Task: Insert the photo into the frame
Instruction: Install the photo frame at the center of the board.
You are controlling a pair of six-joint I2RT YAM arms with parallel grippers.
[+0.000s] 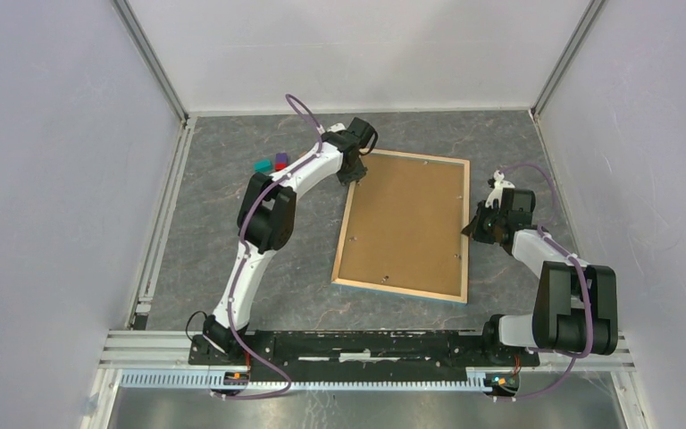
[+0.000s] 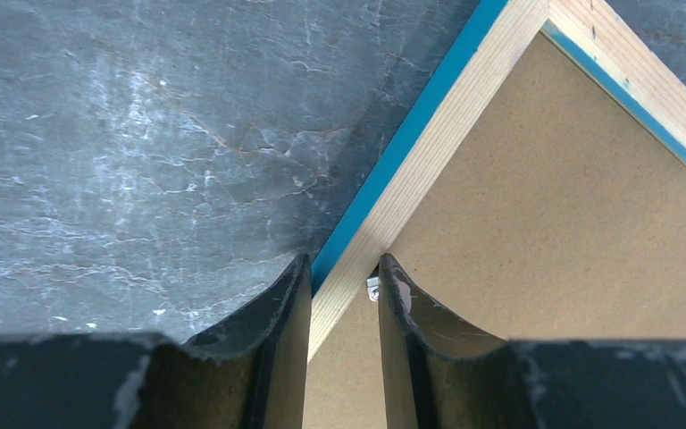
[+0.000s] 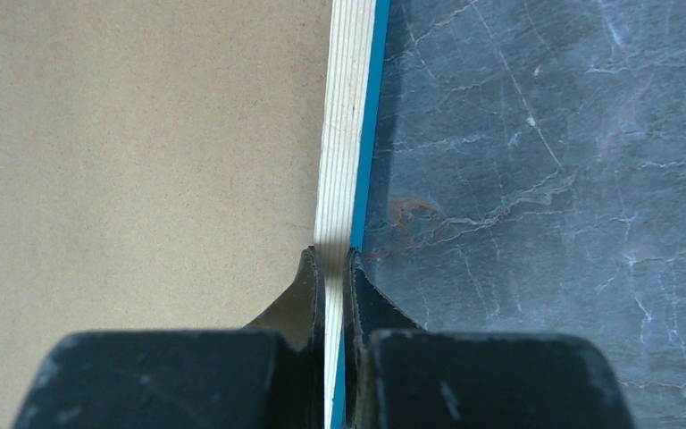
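Note:
The frame [image 1: 402, 290] lies face down on the dark table, pale wood back up, with a thin blue edge showing. The plain brown backing board [image 1: 406, 223] fills it. The photo is hidden. My left gripper [image 1: 350, 174] is at the frame's far left corner. In the left wrist view it [image 2: 344, 268] is open, its fingers straddling the wood rail [image 2: 464, 134] beside a small metal tab [image 2: 372, 288]. My right gripper [image 1: 472, 231] is at the middle of the right side. In the right wrist view it [image 3: 332, 259] is shut on the right rail [image 3: 344, 134], next to the board [image 3: 143, 152].
Small teal, purple and red blocks [image 1: 271, 164] sit on the table just left of the left arm's forearm. Pale enclosure walls stand on the left, back and right. A metal rail [image 1: 156, 241] runs along the table's left edge.

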